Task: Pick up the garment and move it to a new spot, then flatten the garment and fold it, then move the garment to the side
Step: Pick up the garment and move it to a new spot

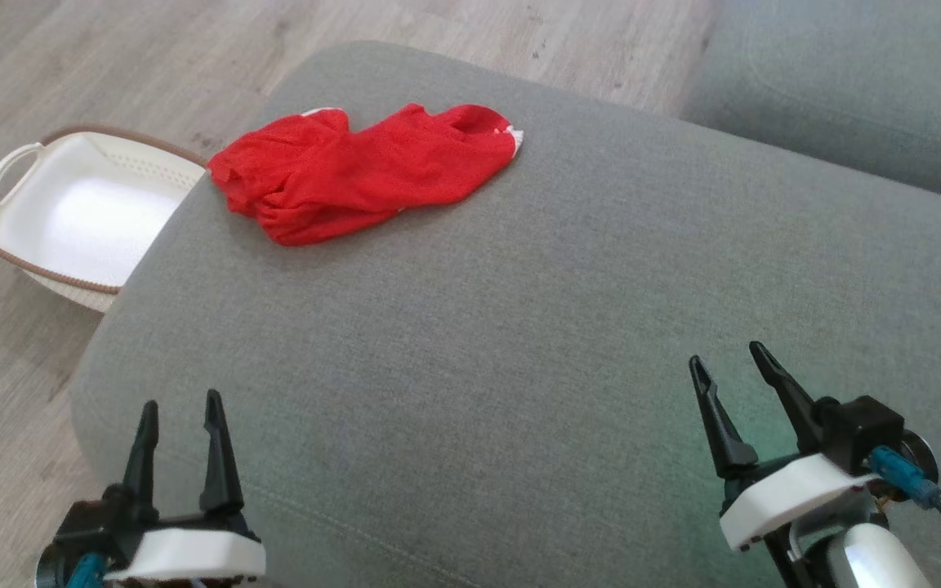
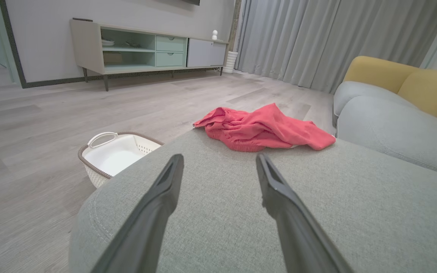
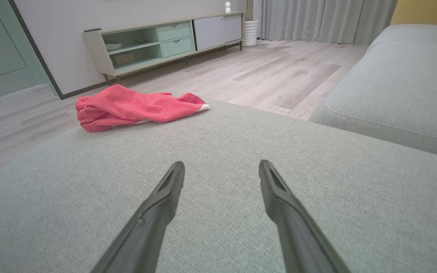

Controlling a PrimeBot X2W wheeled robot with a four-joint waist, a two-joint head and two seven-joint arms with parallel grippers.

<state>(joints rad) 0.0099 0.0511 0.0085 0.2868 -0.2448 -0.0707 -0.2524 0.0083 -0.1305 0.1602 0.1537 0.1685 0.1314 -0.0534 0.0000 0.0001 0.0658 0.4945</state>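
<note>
**Garment** (image 1: 364,171). Red cloth in the upper left of the head view, lying on the grey sofa seat (image 1: 519,343) close to its far rounded edge. Not yet picked up.

**Risk, as I judge it.** It sits so near the edge that a clumsy pinch or a push could nudge it off onto the floor (image 1: 111,49). It could also drop into the white basket (image 1: 70,212), which stands just beside the seat, below it. With the layers bunched, a claw might catch only one of them, so the garment comes up twisted and is harder to flatten.

**Look.** Thin, opaque fabric, crumpled in a loose heap with folds running across it. A sliver of white trim shows at its right end. What kind of garment it is, I cannot tell.

**Left claw** (image 1: 180,400). Lower left, fingers spread, nothing between them, well apart from the garment.

**Right claw** (image 1: 725,353). Lower right, likewise spread and empty, farther off.

**Second grey seat** (image 1: 846,82). Upper right, across a gap.
</note>
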